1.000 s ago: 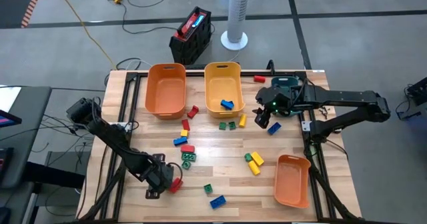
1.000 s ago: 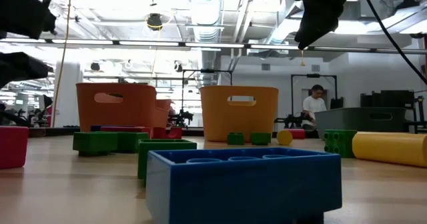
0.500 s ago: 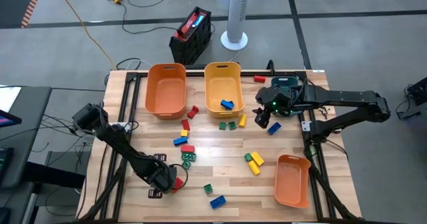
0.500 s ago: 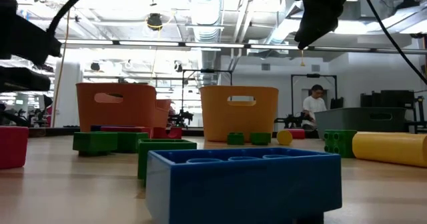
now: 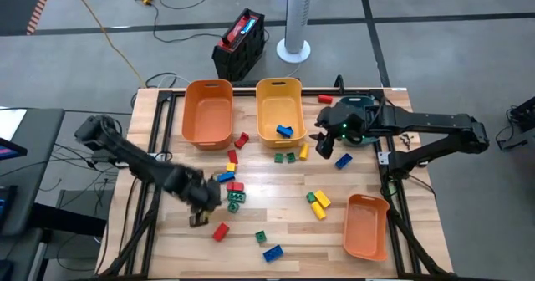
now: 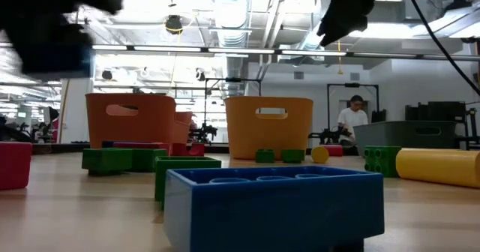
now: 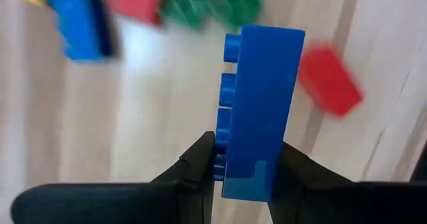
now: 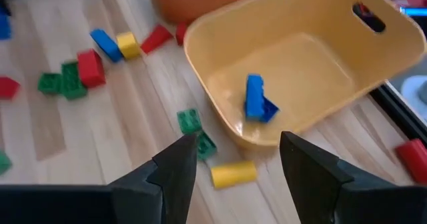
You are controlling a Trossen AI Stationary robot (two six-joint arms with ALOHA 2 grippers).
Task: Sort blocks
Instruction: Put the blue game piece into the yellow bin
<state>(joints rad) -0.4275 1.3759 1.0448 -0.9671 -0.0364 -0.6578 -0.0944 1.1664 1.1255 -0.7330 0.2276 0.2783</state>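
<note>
The left gripper (image 7: pixel 248 174) has been lifted toward the table's middle, a blue block (image 7: pixel 261 111) pinched; the right gripper (image 8: pixel 237 161) is held spread near the yellow bin (image 8: pixel 307 64)

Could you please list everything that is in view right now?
Table: one, pale wood.
Orange bins: two, one at the far edge, one at the near right corner.
Yellow bin: one, beside the far orange bin.
Binned blue block: at least one, in the yellow bin.
Loose blocks: roughly eighteen, red, blue, green and yellow, scattered across the table.
Box: one, black and red, on the floor.
Fan base: one, white, on the floor.
Person: one, far back in the room.
Left pincer: shut on the held blue block, above the near left area.
Right pincer: open, empty, by the yellow bin.
</note>
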